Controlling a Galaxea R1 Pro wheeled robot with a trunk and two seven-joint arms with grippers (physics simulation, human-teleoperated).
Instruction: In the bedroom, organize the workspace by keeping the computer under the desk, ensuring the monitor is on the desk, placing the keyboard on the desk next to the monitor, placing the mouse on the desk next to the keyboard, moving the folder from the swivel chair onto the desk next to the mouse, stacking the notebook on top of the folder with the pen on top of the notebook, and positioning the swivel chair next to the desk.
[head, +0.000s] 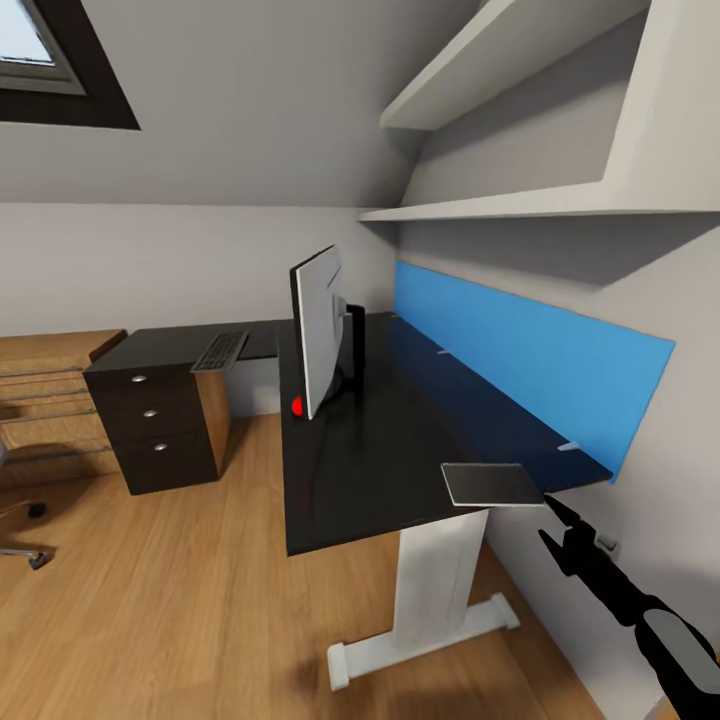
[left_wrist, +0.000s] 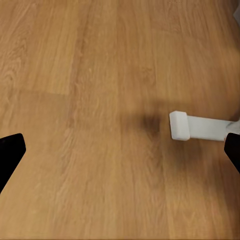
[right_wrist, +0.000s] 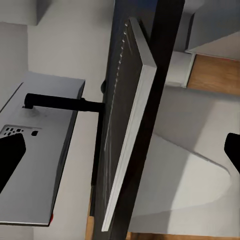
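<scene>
From the head view, the thin dark grey notebook (head: 492, 484) lies on the near corner of the black-topped desk (head: 380, 450), overhanging its edge, with the black right gripper (head: 556, 527) just beside it, fingers apart. The silver-backed flat monitor (head: 318, 330) stands mid-desk, and the dark flat keyboard (head: 220, 351) lies on the far wing. The left wrist view shows spread black fingertips (left_wrist: 10, 152) over the light wood floor (left_wrist: 85, 100) near the desk's white foot (left_wrist: 192, 126); the right wrist view shows the notebook (right_wrist: 127, 125) edge-on between parted fingers (right_wrist: 9, 155).

Grey sloped walls (head: 250, 110), skylight (head: 40, 50) — wood floor (head: 170, 600), white shelves (head: 520, 205).

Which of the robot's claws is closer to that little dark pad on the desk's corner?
The right. The right gripper sits just past the desk edge beside the notebook. The left gripper hangs over the wood floor near the desk's white foot.
</scene>
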